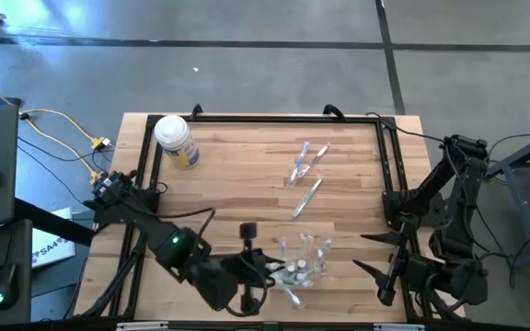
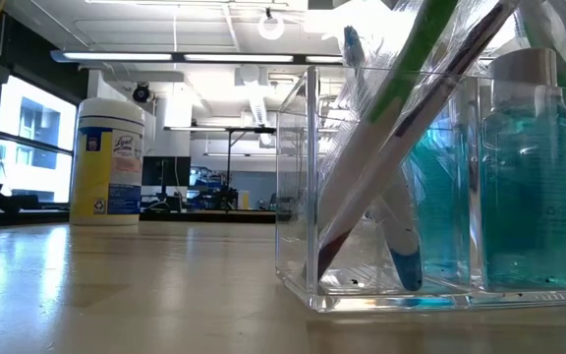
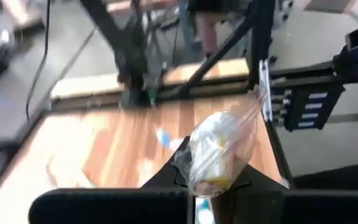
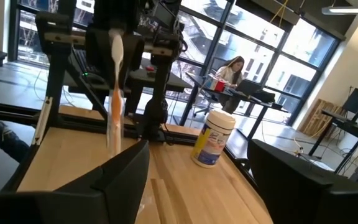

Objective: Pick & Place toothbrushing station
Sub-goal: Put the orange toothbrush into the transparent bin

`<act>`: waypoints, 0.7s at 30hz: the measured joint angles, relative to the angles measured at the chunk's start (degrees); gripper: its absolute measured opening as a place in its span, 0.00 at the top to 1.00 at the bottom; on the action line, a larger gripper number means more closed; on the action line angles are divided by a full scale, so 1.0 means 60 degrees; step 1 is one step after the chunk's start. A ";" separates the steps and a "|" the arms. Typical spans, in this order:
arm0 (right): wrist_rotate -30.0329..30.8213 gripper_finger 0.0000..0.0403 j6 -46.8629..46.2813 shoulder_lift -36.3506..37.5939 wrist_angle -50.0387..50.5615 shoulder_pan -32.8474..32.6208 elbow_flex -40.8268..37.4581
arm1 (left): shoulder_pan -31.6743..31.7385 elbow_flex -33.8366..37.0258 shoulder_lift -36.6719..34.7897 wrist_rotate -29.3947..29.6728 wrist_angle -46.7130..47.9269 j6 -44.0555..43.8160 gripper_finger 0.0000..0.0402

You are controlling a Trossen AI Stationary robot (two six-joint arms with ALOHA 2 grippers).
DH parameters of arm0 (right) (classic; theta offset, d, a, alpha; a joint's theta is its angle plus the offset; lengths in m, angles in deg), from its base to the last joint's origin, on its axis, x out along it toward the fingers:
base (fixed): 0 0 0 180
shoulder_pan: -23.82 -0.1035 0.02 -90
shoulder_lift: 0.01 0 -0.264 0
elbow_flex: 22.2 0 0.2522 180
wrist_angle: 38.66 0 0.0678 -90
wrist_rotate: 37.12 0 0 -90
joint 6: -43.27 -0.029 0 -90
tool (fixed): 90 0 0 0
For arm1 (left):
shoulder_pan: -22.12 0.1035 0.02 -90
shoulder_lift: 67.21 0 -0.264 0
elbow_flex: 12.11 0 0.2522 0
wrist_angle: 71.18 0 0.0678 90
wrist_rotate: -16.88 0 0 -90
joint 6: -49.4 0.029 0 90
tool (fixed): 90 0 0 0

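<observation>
The left gripper point(image 1: 279, 280) is clamping a wrapped toothbrush point(image 3: 219, 149) just beside the holder point(image 1: 304, 257); next it needs lowering in. The right gripper point(image 1: 368, 253) is waiting wide.

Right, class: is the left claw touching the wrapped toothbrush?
Touching. The left wrist view shows the left claw shut on the wrapped toothbrush, its dark fingers pinching one end of the clear wrapper with no gap between them.

Clear glossy plastic holder point(image 2: 391, 187), wood-grain table point(image 1: 247, 184)
</observation>
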 joint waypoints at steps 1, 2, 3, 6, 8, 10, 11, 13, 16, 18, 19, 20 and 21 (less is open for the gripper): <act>-0.0003 0.34 -0.0008 0.0000 0.0026 -0.0001 0.0000 | -0.0062 0.0000 0.0000 0.0167 0.0316 -0.0447 0.98; -0.0007 0.34 -0.0023 0.0000 0.0070 -0.0001 0.0000 | -0.0131 0.0000 0.0005 0.0326 0.0681 -0.0869 0.98; -0.0011 0.34 -0.0097 0.0000 0.0147 0.0001 0.0001 | -0.0176 0.0000 0.0019 0.0412 0.1026 -0.1313 0.98; -0.0034 0.34 -0.0447 0.0000 0.0401 0.0070 0.0004 | -0.0178 0.0014 0.0062 0.0507 0.1934 -0.2412 0.98; -0.0036 0.34 -0.0779 0.0000 0.0742 0.0079 0.0004 | -0.0147 0.0154 0.0071 0.0475 0.2029 -0.2799 0.98; -0.0033 0.34 -0.1160 -0.0004 0.1097 0.0079 0.0004 | -0.0032 0.0331 0.0094 0.0416 0.2034 -0.2867 0.98; -0.0036 0.34 -0.1313 -0.0004 0.1235 0.0079 0.0004 | -0.0003 0.0444 0.0114 0.0272 0.1982 -0.2963 0.98; -0.0036 0.34 -0.1498 -0.0004 0.1351 0.0079 0.0004 | 0.0140 0.0678 0.0124 -0.0118 0.1946 -0.3242 0.98; -0.0036 0.34 -0.1495 -0.0004 0.1352 0.0079 0.0004 | 0.0302 0.1101 0.0124 -0.0582 0.1691 -0.3671 0.98; -0.0036 0.34 -0.1495 -0.0004 0.1435 0.0079 0.0004 | 0.0310 0.1402 0.0127 -0.0641 0.1338 -0.3875 0.98; -0.0037 0.34 -0.1495 -0.0004 0.1503 0.0079 0.0004 | 0.0313 0.1500 0.0131 -0.0702 0.1207 -0.3912 0.98; -0.0040 0.34 -0.1504 -0.0004 0.1609 0.0079 0.0004 | 0.0302 0.1570 0.0131 -0.0790 0.1050 -0.4006 0.98; -0.0040 0.34 -0.1521 -0.0004 0.1726 0.0079 0.0004 | 0.0282 0.1666 0.0128 -0.0818 0.0873 -0.4098 0.98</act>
